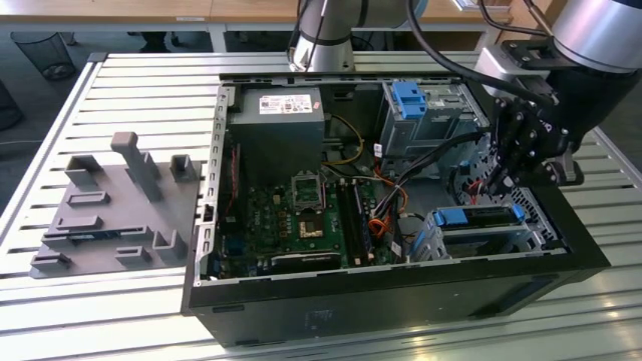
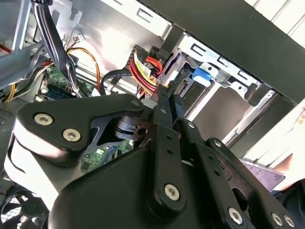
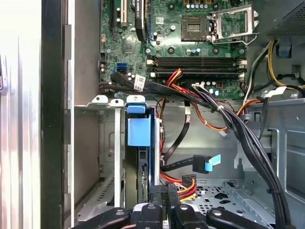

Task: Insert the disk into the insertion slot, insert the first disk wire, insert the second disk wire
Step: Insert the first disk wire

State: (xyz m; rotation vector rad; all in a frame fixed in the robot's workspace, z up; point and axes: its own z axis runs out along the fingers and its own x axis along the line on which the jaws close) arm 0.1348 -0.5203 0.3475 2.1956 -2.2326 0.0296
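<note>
First wrist view: gripper (image 3: 164, 193) jaws closed on red-yellow wire (image 3: 188, 189) beside disk (image 3: 139, 131); cables (image 3: 248, 138) crowd.

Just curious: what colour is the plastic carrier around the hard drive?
Bright blue carrier, clearest in the first wrist view.

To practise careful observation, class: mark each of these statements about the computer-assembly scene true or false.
1. The disk sits in the insertion slot. True.
2. The gripper is outside the computer case. False: it is down inside the case, beside the slot.
3. The blue-tipped cable is plugged into the disk. False: its end hangs free, apart from the disk.
4. The gripper is shut on the end of the red-and-yellow wires. True.
</note>
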